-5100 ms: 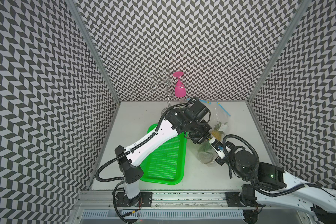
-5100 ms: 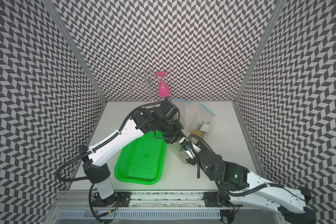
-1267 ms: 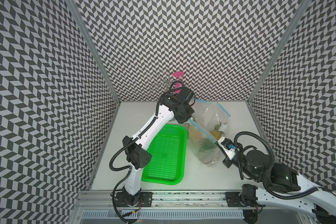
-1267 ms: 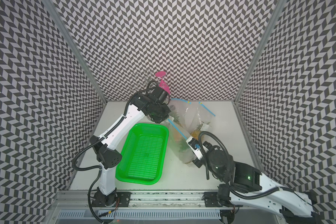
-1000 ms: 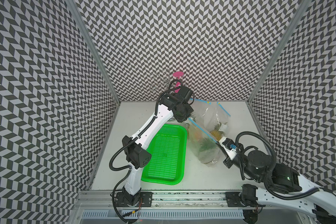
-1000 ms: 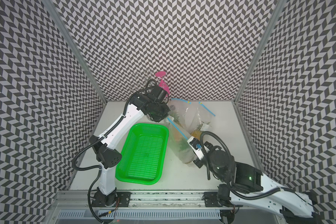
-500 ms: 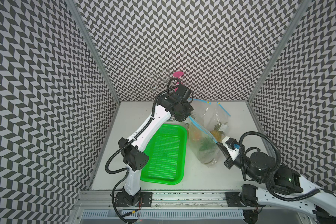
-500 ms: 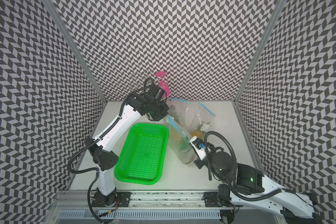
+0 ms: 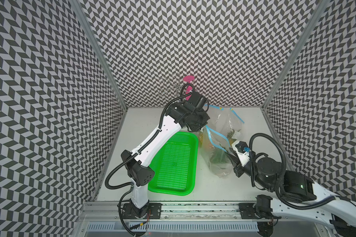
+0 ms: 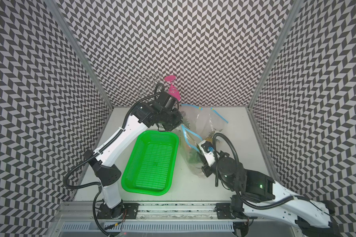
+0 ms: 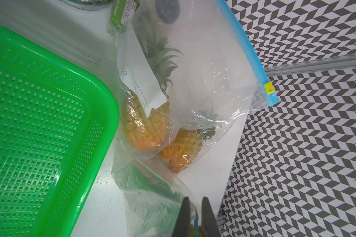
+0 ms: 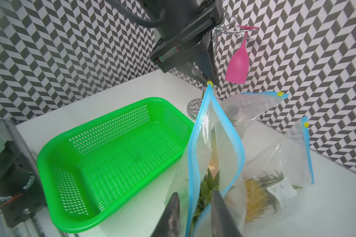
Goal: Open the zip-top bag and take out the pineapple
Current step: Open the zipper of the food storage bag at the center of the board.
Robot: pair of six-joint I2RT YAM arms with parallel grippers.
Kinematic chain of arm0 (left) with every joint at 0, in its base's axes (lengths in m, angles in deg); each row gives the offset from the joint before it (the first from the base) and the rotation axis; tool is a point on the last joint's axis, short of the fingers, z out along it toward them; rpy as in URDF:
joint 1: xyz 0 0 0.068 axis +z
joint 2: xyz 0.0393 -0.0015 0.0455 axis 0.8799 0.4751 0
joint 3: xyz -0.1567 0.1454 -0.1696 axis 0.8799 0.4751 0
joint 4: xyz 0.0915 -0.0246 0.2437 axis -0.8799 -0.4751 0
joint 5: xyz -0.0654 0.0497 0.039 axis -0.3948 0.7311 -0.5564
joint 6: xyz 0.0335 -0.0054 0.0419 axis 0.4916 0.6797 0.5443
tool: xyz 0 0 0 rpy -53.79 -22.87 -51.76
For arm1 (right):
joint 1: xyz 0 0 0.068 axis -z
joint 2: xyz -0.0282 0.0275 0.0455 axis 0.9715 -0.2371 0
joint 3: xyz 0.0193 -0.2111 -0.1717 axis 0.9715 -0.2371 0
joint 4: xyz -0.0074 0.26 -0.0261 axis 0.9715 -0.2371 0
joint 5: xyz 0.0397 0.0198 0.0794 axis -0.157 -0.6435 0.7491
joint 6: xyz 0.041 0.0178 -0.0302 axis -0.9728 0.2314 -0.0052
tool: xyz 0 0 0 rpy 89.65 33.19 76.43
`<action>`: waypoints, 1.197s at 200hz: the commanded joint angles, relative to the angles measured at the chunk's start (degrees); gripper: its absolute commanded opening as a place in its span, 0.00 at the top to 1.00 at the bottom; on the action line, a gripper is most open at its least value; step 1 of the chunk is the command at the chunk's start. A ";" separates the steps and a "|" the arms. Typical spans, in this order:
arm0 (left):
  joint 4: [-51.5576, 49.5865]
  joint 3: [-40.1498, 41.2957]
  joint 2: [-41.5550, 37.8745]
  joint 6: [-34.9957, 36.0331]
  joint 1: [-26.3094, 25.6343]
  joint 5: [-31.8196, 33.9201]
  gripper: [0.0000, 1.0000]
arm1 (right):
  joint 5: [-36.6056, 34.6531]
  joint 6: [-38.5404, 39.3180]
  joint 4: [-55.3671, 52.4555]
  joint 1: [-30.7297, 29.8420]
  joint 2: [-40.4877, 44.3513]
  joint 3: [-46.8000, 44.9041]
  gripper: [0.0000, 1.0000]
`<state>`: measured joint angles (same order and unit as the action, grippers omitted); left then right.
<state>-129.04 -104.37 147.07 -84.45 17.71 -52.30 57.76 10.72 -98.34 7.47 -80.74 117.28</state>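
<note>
A clear zip-top bag (image 9: pixel 213 149) with a blue zip strip hangs upright right of the basket. My left gripper (image 9: pixel 197 128) (image 11: pixel 196 199) is shut on its upper zip corner by the yellow slider (image 12: pixel 209 83). The bag's mouth gapes, its two blue strips (image 12: pixel 199 127) parted. Inside lies the pineapple (image 12: pixel 209 184), green leaves toward the mouth, orange body deeper. My right gripper (image 9: pixel 228 151) (image 12: pixel 195 192) is open at the lower end of the mouth. One blue lip runs between its fingers, which stand clear of it.
A green slotted basket (image 9: pixel 169 191) sits left of the bag. Two more zip bags (image 9: pixel 231 123) with pineapples (image 11: pixel 144 127) lie behind, toward the back wall. A pink wine glass (image 12: pixel 237 63) hangs from a wire rack (image 9: pixel 169 86) at the back. A small green carton (image 11: pixel 121 14) lies near the rack's base.
My right gripper has gone from shut to open, letting go of the bag's lower zip lip, and has drawn back slightly. The left gripper still holds the upper corner.
</note>
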 commanded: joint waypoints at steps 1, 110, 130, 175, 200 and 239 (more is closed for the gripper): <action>1.11 1.09 -2.55 -0.85 -1.02 -0.29 1.00 | 2.30 -10.25 -4.27 0.09 -2.62 8.05 0.66; 1.66 1.32 -3.93 -1.22 -2.73 -0.81 1.00 | 23.02 -15.96 -8.07 20.52 -15.30 12.78 1.00; 1.57 1.32 -4.01 -1.31 -3.11 -0.95 1.00 | 26.29 -14.84 -9.50 22.82 -17.80 13.73 1.00; 1.87 1.41 -4.01 -1.73 -4.17 -1.60 1.00 | 27.90 -15.90 -12.34 23.03 -18.35 13.03 1.00; 2.50 1.63 -3.93 -2.09 -4.67 -2.58 1.00 | 29.06 -18.17 -14.09 23.03 -18.55 12.62 1.00; 2.04 1.38 -4.84 -2.27 -5.73 -3.19 1.00 | 21.21 -25.01 -15.67 24.68 -19.74 10.95 1.00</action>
<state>-127.69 -103.08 144.82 -86.05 12.88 -54.81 83.62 -8.99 -112.96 30.59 -99.88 128.82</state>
